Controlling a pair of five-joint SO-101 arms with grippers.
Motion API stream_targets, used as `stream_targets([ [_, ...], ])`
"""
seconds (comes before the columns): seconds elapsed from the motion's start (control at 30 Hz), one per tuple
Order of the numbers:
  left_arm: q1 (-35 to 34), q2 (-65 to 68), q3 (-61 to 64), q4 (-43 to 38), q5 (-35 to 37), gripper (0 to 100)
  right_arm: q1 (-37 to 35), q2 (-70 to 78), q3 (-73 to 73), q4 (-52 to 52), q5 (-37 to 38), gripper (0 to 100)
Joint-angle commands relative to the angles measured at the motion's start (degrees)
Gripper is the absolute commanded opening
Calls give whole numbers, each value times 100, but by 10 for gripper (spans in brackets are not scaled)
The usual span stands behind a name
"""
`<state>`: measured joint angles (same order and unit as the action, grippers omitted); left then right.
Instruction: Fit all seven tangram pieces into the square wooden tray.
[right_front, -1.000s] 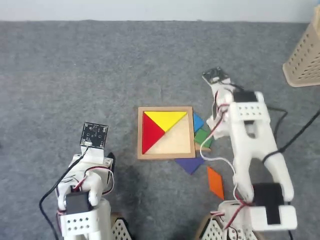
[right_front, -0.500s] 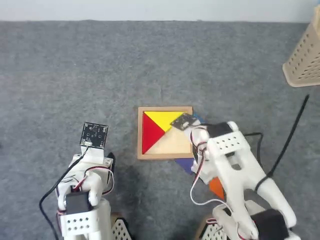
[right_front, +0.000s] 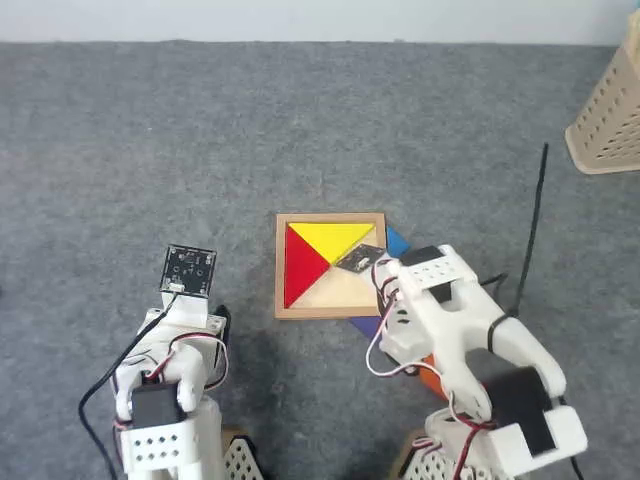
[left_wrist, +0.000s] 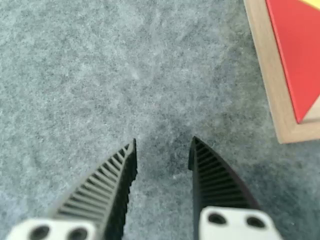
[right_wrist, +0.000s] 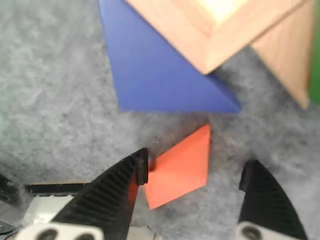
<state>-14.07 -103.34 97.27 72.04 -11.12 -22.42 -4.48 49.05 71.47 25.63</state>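
While right fingers (right_wrist: 131, 172) gape wide over orange piece (right_wrist: 182, 165) | left fingers (left_wrist: 126, 161) parted, empty

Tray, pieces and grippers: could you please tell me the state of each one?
Tray: partly filled.
Red triangle: seated in tray.
Yellow triangle: seated in tray.
Purple triangle: outside tray, on carpet.
Orange piece: on carpet, not gripped.
Left gripper: open, empty.
Right gripper: open, over orange piece.
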Motion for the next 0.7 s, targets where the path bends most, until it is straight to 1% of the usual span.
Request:
stream_targets([
  [0.0, 9, -35, -66, 26, -26, 168, 154, 277, 70, -286, 79, 199],
  [0.1, 9, -35, -66, 26, -26, 168, 154, 189, 70, -321, -185, 145],
  [0.27, 9, -35, -66, 26, -26, 168, 154, 31, 62, -321, -202, 87],
  [0.4, 9, -35, -66, 26, -26, 168, 154, -145, -176, -171, -220, 5],
  [0.5, 9, -35, -66, 26, -26, 168, 171, -286, -554, 180, -352, 6],
  [0.67, 9, -35, -66, 26, -26, 168, 171, -549, -1081, 602, -334, 6],
])
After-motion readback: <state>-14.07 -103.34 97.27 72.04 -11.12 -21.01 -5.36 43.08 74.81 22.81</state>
